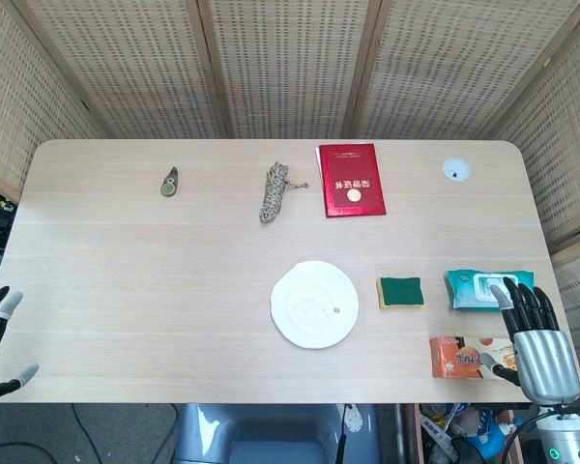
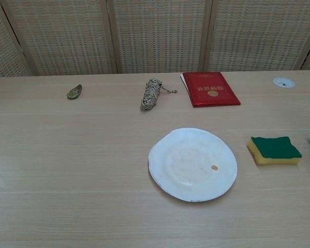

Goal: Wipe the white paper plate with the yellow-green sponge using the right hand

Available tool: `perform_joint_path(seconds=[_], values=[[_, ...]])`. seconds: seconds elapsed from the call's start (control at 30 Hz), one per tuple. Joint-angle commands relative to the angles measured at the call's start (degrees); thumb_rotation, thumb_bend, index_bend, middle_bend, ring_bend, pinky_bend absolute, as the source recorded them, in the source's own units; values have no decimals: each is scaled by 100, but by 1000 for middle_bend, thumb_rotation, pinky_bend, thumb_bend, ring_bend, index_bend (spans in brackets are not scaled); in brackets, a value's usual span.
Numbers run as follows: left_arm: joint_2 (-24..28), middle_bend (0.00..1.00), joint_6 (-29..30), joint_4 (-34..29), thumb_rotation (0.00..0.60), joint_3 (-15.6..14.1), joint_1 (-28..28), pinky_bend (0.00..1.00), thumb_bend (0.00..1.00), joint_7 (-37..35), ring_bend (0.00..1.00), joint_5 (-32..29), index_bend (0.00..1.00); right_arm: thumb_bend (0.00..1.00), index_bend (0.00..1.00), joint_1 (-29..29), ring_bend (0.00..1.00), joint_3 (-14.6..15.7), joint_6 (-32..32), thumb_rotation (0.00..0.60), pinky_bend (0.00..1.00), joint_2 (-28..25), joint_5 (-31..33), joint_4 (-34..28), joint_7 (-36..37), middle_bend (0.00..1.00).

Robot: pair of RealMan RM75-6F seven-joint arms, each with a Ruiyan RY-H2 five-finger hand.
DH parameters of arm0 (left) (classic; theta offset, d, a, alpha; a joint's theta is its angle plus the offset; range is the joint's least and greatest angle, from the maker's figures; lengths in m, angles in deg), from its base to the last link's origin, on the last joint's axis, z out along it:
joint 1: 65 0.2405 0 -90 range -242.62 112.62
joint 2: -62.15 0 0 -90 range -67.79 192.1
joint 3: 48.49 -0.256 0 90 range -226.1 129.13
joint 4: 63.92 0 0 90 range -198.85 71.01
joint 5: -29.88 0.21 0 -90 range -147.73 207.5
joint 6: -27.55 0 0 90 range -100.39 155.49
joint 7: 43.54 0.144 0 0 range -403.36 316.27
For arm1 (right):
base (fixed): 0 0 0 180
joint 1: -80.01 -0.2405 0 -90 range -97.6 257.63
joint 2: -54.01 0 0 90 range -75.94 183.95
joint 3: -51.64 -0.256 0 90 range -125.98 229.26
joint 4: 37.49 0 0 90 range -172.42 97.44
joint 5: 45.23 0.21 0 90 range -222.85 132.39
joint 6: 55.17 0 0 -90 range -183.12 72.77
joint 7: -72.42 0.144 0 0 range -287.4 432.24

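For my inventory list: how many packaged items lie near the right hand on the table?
2. A teal wipes pack lies right of the sponge. An orange packet lies at the near edge, partly behind the right hand. Others could be hidden by that hand.

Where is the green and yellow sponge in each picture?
Head view: the sponge lies right of centre, between the white paper plate and a teal wipes pack.
Chest view: the sponge sits near the right edge, right of the plate, green side up.
Shared landmark: the red booklet lies farther back on the table, behind the plate and sponge in both views.
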Motion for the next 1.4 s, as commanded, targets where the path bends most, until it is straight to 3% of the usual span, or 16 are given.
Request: perform_joint_path(seconds=[0.03,0.27,0.4,0.7,1.0,1.2,1.4], values=[[-3,0,-20,-8,600,0,-6,0,0,-3,0,-5,0,0,46,-6,0,1,24,600,0,7,18,0,-3,0],[-3,0,-1,-30,600,-3,5,0,0,12,0,25,0,0,46,-32,0,22,115,600,0,-6,38,-9,73,0],[8,0,16,-45,600,-4,17,0,0,-29,0,23,0,0,46,-216,0,53,484,600,0,20,56,2,273,0],[29,0,-167,-84,600,52,-68,0,0,-18,0,-115,0,22,50,-1515,0,-308,2344,600,0,337,329,683,266,0],[53,0,-363,-166,600,128,-147,0,0,14,0,-346,0,89,116,-2403,0,-443,3540,600,9,1073,676,1809,296,59],[56,0,-512,-202,600,163,-214,0,0,49,0,-466,0,111,141,-2655,0,-417,3838,600,81,1601,863,2485,164,111],[55,0,-651,-251,600,190,-273,0,0,101,0,-589,0,148,143,-2840,0,-403,4036,600,228,2113,1056,3009,157,156]])
